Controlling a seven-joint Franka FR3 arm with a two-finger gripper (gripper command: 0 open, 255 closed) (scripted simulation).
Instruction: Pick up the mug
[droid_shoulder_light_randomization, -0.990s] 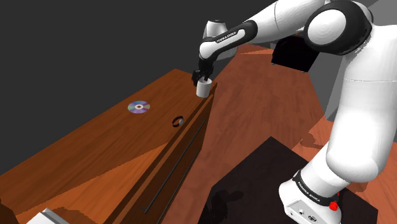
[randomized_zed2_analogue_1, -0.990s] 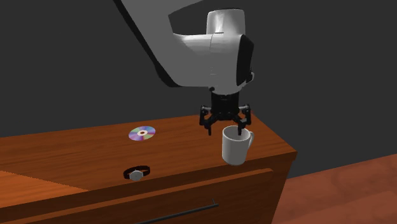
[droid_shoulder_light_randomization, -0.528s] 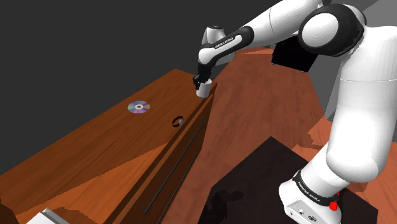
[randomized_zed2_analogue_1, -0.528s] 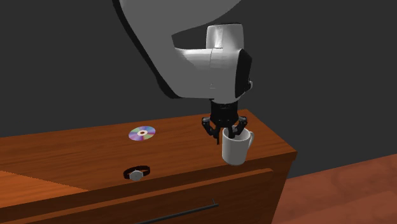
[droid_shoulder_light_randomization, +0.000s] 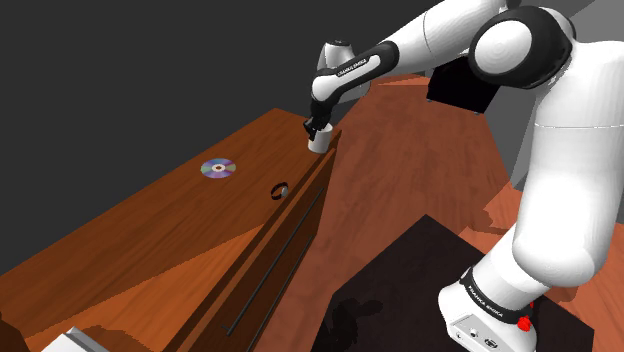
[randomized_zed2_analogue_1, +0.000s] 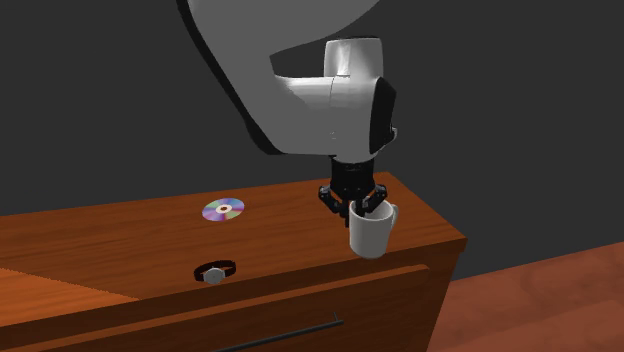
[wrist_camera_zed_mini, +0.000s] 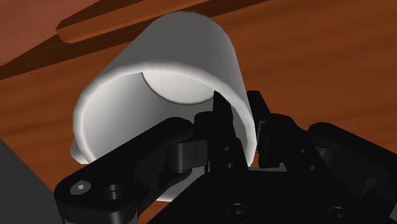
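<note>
1. The gripper (randomized_zed2_analogue_1: 358, 203) comes straight down on the mug (randomized_zed2_analogue_1: 370, 235), one finger inside the rim and one outside. The fingers are nearly closed and pinch the wall between them, probably because the body is too wide to span.
2. The mug stands at the end of the wooden cabinet top (randomized_zed2_analogue_1: 280, 235), close to its front edge (whether its base is clear of the wood I cannot tell), well apart from the disc (randomized_zed2_analogue_1: 223, 210).
3. It is plain white, cylindrical and empty, with its handle towards the second exterior view's right.

Fingers (randomized_zed2_analogue_1: 368, 203) dropped onto mug (randomized_zed2_analogue_1: 370, 236) rim, closed from wide spread, clasping wall.
</note>
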